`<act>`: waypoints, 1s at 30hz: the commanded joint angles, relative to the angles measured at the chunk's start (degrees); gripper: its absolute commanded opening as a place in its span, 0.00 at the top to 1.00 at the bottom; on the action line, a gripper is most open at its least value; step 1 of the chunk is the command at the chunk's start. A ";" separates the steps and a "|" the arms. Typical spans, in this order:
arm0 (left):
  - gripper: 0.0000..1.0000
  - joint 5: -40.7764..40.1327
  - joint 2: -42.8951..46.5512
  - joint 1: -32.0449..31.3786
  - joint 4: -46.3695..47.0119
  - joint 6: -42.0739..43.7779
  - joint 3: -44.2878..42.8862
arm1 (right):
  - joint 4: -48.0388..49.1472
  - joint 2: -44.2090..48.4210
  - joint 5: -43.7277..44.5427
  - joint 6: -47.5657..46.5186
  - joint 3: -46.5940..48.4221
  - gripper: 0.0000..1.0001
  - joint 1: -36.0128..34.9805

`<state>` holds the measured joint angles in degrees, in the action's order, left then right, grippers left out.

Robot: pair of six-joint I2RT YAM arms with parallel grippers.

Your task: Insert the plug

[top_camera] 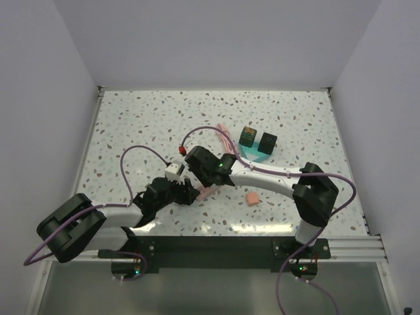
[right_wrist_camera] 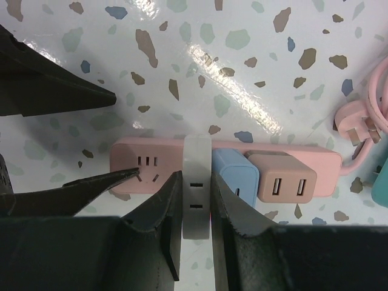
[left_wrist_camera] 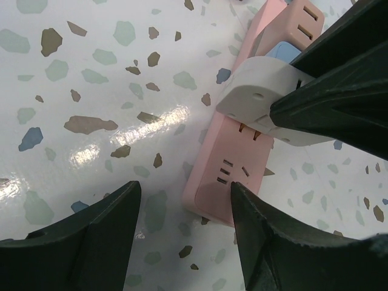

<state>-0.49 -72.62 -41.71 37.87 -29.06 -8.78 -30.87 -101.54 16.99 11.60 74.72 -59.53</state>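
Left end effector point(left_wrist_camera: 185, 188): fingers spread, one either side of end of long pink plastic power strip point(left_wrist_camera: 221, 163) on speckled white worktop point(left_wrist_camera: 91, 79). Small off-white square plastic plug point(right_wrist_camera: 196, 194): lying across strip, just beside light-blue adapter point(right_wrist_camera: 233, 176); seating unclear. Right end effector point(right_wrist_camera: 195, 173): fingers pressed against plug's sides, pinching it. Tan two-port adapter point(right_wrist_camera: 282, 182) further right.
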 commanded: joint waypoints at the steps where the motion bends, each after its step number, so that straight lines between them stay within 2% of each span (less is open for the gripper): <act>1: 0.35 -0.12 -0.33 -0.30 -2.62 1.64 -0.19 | -3.14 -4.11 -2.75 0.62 -5.98 1.00 1.26; 13: 0.36 0.23 -2.79 -0.30 -1.66 2.08 -0.98 | 2.92 6.44 -5.30 6.60 -14.60 1.00 1.34; 30: 0.38 1.72 -4.64 -0.38 -1.83 2.34 -1.95 | 7.49 3.27 -9.26 8.09 -18.55 1.00 1.52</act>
<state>2.22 -75.64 -41.80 39.46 -28.91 -10.07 -17.10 -93.10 13.06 16.97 61.36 -57.87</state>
